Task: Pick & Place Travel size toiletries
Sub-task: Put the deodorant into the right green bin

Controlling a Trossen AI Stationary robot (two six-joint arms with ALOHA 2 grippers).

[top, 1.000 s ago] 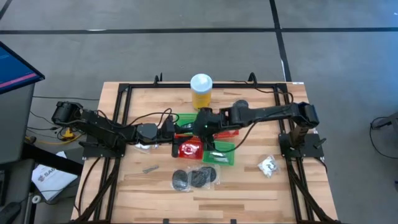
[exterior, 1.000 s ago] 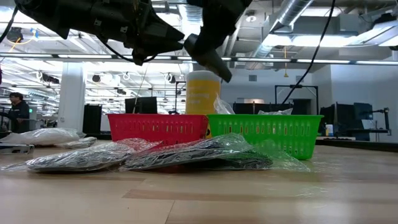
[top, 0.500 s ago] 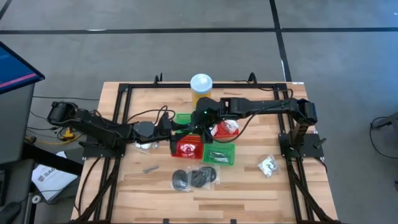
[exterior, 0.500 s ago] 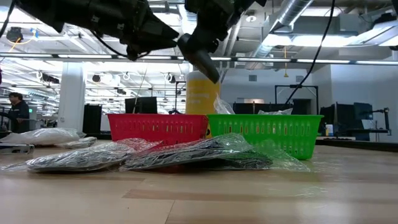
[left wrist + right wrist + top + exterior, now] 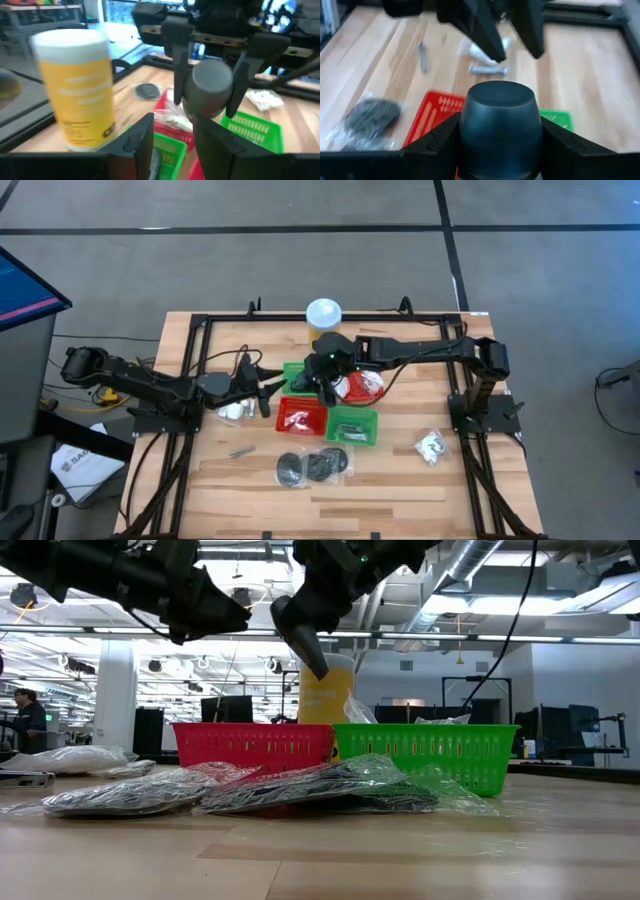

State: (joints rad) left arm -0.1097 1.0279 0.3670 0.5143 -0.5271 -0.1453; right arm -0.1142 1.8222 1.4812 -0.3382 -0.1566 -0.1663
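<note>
Taking the red mesh basket [image 5: 300,417] as the landmark: nearest the table's front edge, in front of it, lie flat black round discs [image 5: 308,467] sealed in clear crinkly film, which in the low view spread as glossy, wrinkled heaps [image 5: 310,796] across the foreground and hide the baskets' lower edges. A slim silvery piece [image 5: 240,450] rests on the pale wood planks in front and to the left of the red basket, and a white-and-clear packet [image 5: 432,447] lies well off to its right, near the right arm's base. Touching the red basket's right side is a green mesh basket [image 5: 352,426] of the same square, perforated plastic. Just left of the red basket hovers the left gripper [image 5: 265,385], its dark fingers spread apart and empty, with a white crinkly packet [image 5: 233,410] on the table just below the arm. Directly behind the red basket, the right gripper [image 5: 322,383] is raised over another green basket [image 5: 296,372]; its dark fingers are held around a rounded dark item, which fills its own wrist view as a blurred dark dome. Another red basket, with white packets in it, lies partly hidden behind that arm. Farthest back stands the tall yellow bottle [image 5: 323,321] with a white cap.
</note>
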